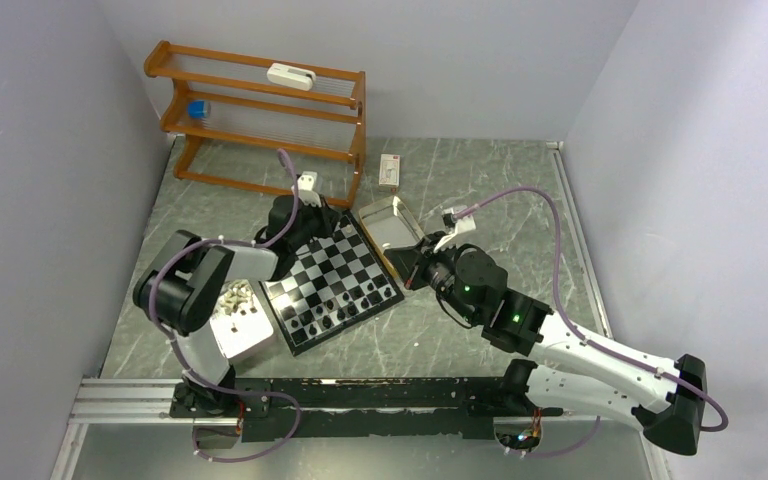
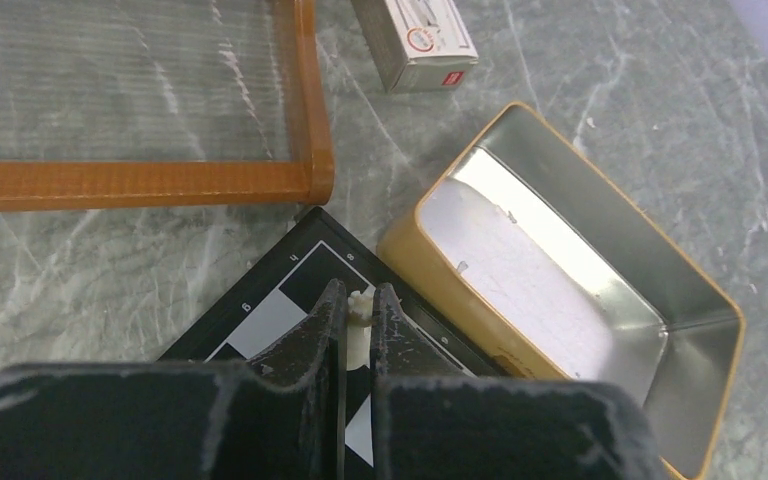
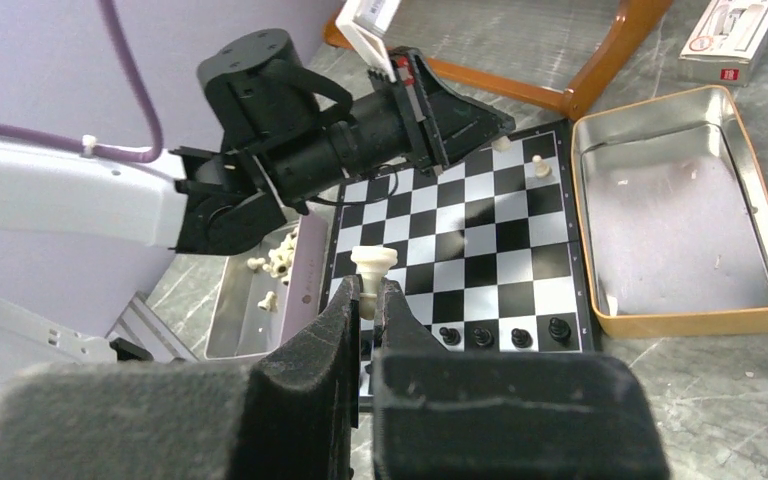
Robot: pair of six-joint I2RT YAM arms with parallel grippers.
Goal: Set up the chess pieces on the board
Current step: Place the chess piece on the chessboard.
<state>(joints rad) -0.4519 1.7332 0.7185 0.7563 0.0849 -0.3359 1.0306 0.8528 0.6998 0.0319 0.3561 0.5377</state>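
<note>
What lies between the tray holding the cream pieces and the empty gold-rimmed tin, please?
The board lies between the tray and the tin, as the right wrist view and the top view both show.

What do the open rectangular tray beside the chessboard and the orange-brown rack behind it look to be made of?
Open rectangular tray: thin sheet metal, probably tin; its bare silvery inside mirrors light, with a gold-painted outside. Orange-brown rack: likely varnished wood, judging by its glossy, rounded rails.
</note>
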